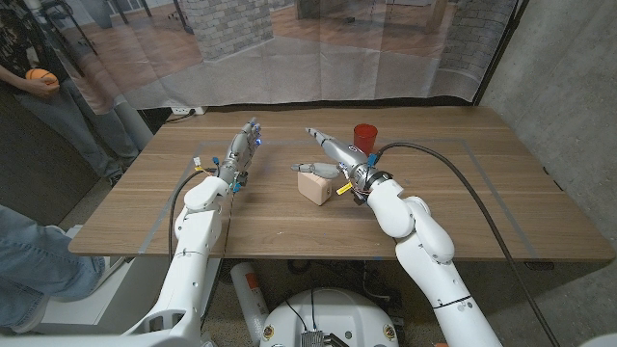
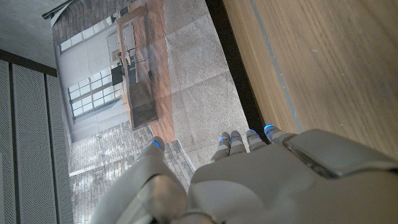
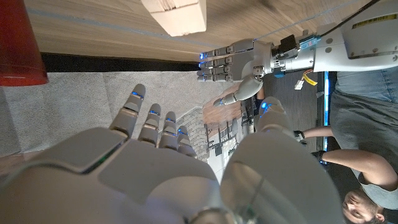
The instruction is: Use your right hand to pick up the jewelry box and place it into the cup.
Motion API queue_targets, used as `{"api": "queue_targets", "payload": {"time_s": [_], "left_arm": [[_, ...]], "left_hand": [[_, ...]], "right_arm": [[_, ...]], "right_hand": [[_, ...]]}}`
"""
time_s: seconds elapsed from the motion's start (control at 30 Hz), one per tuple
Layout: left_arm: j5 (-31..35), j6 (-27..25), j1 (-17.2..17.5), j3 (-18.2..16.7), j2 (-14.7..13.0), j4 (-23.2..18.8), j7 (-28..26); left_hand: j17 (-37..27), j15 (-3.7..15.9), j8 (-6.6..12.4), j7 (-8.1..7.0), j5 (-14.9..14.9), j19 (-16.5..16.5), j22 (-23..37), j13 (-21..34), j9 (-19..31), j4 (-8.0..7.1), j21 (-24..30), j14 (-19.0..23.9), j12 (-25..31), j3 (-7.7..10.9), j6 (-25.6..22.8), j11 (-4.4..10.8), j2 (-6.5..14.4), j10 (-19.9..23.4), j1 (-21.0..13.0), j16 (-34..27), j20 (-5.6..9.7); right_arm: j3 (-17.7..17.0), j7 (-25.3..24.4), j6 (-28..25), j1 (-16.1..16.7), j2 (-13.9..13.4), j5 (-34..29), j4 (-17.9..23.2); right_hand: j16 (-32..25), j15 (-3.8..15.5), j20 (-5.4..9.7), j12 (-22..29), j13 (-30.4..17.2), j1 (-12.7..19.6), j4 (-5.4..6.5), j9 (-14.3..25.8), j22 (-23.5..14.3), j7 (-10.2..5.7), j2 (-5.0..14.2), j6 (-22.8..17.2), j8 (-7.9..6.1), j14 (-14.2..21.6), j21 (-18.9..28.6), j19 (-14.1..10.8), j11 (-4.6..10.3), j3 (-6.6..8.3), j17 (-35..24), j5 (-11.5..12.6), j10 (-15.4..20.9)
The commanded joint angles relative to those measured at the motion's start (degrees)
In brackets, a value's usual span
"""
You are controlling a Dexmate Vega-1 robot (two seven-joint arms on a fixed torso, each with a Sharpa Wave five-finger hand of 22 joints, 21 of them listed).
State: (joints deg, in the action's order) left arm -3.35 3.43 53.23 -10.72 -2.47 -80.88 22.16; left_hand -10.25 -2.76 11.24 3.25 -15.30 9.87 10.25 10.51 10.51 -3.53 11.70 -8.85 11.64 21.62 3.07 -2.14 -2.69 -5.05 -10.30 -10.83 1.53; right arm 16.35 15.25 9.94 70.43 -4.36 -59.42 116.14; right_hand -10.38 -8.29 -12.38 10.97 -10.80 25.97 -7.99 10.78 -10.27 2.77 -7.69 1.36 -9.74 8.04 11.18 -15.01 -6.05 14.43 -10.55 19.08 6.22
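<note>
Right robot hand [image 1: 333, 154], fingers spread and empty, hovers just behind the jewelry box [image 1: 315, 187] on the counter [image 1: 482, 202]. Risk: a careless closing sweep tips the nearby red cup [image 1: 364, 136].

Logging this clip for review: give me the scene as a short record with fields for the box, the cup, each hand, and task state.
box: pale jewelry box on the wooden table, near the middle, not held
cup: red cup upright, behind the box toward the far edge, nothing seen in it
right hand: right hand open, fingers stretched out, beside and above the box, between box and cup
left hand: left hand open, holds nothing, left of the box and apart from it
task state: box not yet picked up
bystander: person at the far left holding an orange thing
</note>
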Motion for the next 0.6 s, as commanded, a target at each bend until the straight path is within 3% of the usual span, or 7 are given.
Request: {"api": "queue_targets", "payload": {"time_s": [0.03, 0.6], "left_arm": [[0.0, 0.1, 0.3, -0.1, 0.1, -0.1, -0.3], [0.0, 0.3, 1.5, -0.3, 0.2, -1.4, -1.3]], "left_hand": [[-0.1, -0.01, 0.24, 0.02, -0.3, 1.8, 0.2, 0.2, 0.2, 0.01, -0.1, 0.2, 0.1, -0.08, -0.1, -0.18, -0.2, 0.0, -0.7, 0.1, -0.32], [-0.2, -0.06, 0.24, -0.11, -0.3, 1.8, 0.2, 0.2, 0.2, 0.05, -0.1, 0.3, 0.0, -0.15, -0.3, -0.14, 0.0, 0.0, -0.8, 0.0, -0.49]], "right_arm": [[2.2, 0.9, -3.7, -0.3, -0.4, -5.3, 0.2], [4.4, 3.5, -7.6, -0.3, -0.2, -9.5, 1.2]], "right_hand": [[0.3, -0.36, -0.08, -0.1, -0.1, -0.2, 0.12, 0.3, -0.3, 0.25, -0.66, 0.7, -0.29, -1.0, -0.1, 0.3, -0.33, -0.56, -0.1, 0.4, -0.5], [0.2, -1.34, -0.15, -0.3, -0.1, -1.0, 0.46, 0.3, -0.3, -0.71, -1.22, 3.0, -0.45, -2.7, -0.4, 1.6, -0.94, -1.73, -0.1, 0.9, -3.2]]}}
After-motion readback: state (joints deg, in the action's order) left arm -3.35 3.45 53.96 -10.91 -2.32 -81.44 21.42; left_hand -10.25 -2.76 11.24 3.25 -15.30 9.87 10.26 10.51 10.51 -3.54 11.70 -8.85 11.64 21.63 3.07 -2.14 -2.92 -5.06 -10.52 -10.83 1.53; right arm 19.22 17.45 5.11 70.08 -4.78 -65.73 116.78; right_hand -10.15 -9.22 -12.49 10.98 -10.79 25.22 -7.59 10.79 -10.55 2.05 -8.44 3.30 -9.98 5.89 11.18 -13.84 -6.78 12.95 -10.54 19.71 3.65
